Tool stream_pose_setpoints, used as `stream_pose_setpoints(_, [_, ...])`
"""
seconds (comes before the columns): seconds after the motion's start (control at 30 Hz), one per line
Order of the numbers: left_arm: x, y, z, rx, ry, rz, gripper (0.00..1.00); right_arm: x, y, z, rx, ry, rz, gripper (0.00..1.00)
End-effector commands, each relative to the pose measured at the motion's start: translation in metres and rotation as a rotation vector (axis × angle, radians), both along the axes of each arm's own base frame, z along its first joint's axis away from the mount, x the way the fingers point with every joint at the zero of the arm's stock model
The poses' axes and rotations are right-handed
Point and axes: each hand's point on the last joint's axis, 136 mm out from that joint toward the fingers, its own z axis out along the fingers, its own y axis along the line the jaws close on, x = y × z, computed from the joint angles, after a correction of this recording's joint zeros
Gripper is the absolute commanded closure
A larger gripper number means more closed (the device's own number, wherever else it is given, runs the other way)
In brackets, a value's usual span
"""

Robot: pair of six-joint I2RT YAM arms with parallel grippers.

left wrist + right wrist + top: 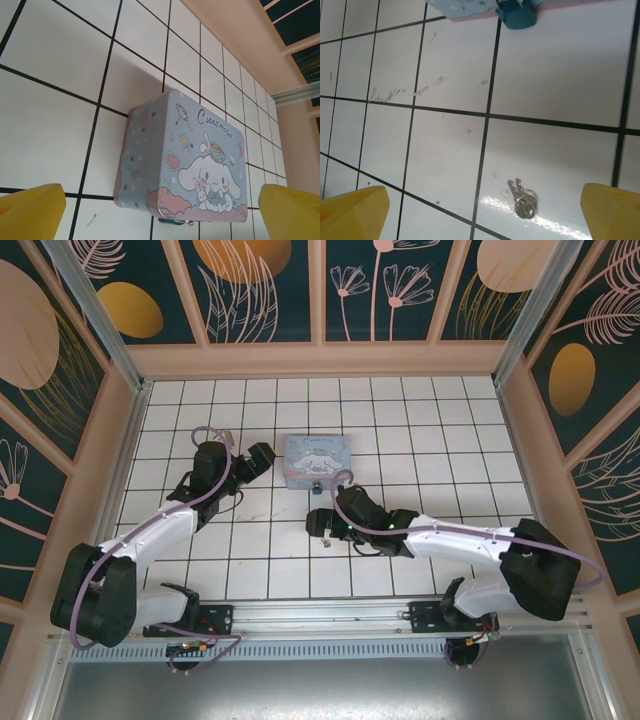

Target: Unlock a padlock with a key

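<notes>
1. Desk. The white desk [250, 570] is ruled with black grid lines into square tiles. Scuff marks show on the tiles in front of the tin.

2. Landmark. A pale blue rectangular tin box [318, 460] with a cartoon-printed lid and a pink lower rim lies flat on the desk, lid up. All positions below are given relative to this tin.

3. Left claw. My left claw [262, 457] sits just beside the tin's left end, aimed at it and not touching. Its jaws are spread fully apart. The two yellow fingertips [32, 212] stand at the outer edges of the left wrist view and grip nothing.

4. Right claw. My right claw [318, 523] sits in front of the tin, on the side facing my bases, clear of it. Its jaws are also spread wide, and the yellow fingertips [355, 212] hold nothing.

5. Padlock. The small bluish-dark metal padlock [516, 15] sits against the middle of the tin's front edge, touching the pink rim. I cannot tell whether its shackle is latched.

6. Keys. A small pair of silver keys on a ring [521, 199] lies flat on the desk in front of the tin, well apart from the padlock. It lies between my right fingertips, nearer the right one, and touches neither.
</notes>
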Motion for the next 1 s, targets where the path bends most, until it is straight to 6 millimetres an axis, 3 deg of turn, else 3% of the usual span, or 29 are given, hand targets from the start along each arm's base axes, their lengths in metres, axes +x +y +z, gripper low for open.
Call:
stream_pose_setpoints(0.0, [0.004, 0.000, 0.005, 0.017, -0.005, -0.012, 0.01, -0.010, 0.018, -0.004, 0.061, 0.044, 0.033, 0.02])
stream_pose_setpoints(0.13, [0.003, 0.000, 0.004, 0.015, -0.003, -0.015, 0.01, -0.019, 0.029, -0.014, 0.041, 0.070, 0.067, 0.03])
stream_pose_setpoints(0.33, [0.003, 0.000, 0.003, 0.014, -0.002, -0.014, 0.01, -0.032, 0.028, -0.031, 0.006, 0.102, 0.074, 0.03])
stream_pose_setpoints(0.8, [0.002, 0.000, 0.000, 0.007, 0.003, -0.013, 0.01, -0.045, 0.026, -0.049, -0.015, 0.142, 0.084, 0.03])
stream_pose_setpoints(0.97, [0.001, -0.001, -0.002, 0.005, 0.007, -0.014, 0.01, -0.048, 0.037, -0.048, 0.014, 0.151, 0.114, 0.03])
